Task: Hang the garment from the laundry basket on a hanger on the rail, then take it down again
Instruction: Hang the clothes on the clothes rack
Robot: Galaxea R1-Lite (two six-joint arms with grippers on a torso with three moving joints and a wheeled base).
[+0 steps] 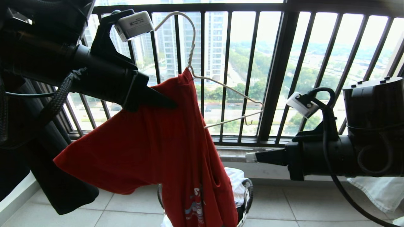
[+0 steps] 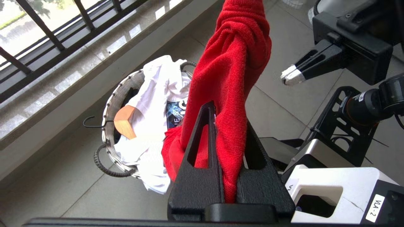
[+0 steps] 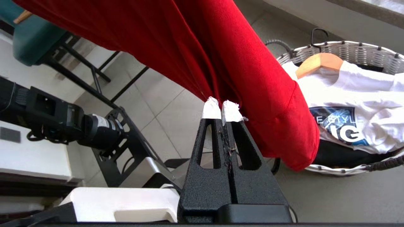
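The red garment [image 1: 151, 151] hangs in mid-air, its collar threaded on the thin cream hanger [image 1: 191, 47]. The hanger's right arm [image 1: 233, 91] sticks out bare. My left gripper [image 1: 172, 103] is shut on a bunched fold of the garment [image 2: 230, 78] just below the collar, and cloth fills the gap between its fingers [image 2: 202, 151]. My right gripper [image 1: 249, 157] is to the right of the garment, level, shut and empty. Its white-taped fingertips [image 3: 211, 108] touch each other just short of the red cloth [image 3: 268, 94]. The laundry basket [image 3: 347, 50] stands on the floor below. The rail is out of view.
A dark barred window railing [image 1: 277, 78] runs behind the hanger. The basket rim [image 2: 116, 104] holds a white printed shirt [image 3: 363, 91] on a wooden hanger [image 3: 318, 61]. Black cloth [image 1: 63, 189] hangs at the left. White cloth [image 1: 378, 192] hangs down at the right.
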